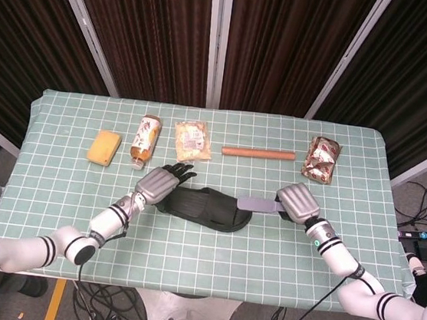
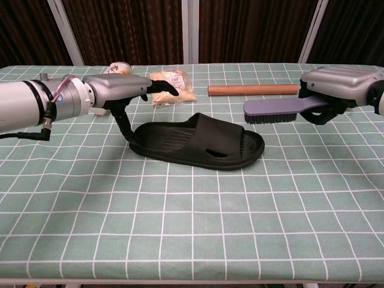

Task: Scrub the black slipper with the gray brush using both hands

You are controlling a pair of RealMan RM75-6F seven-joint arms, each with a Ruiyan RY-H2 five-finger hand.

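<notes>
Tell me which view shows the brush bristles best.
Chest view. It sees the brush side-on, so the dark bristles show under the gray back, clear of the slipper. The right robot hand holds its handle. Head view looks down on the brush and shows only its gray back.

The black slipper (image 1: 204, 208) (image 2: 198, 141), a one-piece slide with a ribbed footbed and a broad closed strap, is laid sole-down near the middle of the checked green tablecloth, its heel end turned toward the robot's left and its toe end toward the right. The heel rim is touched by the thumb of the left hand (image 1: 157, 184) (image 2: 117, 91), whose other fingers are stretched out flat above it. The gray brush (image 1: 258, 204) (image 2: 279, 110), long and flat with dark bristles facing down, is held level in the right hand (image 1: 298, 203) (image 2: 337, 84), clear of the cloth and just beyond the slipper's toe end, apart from it.
</notes>
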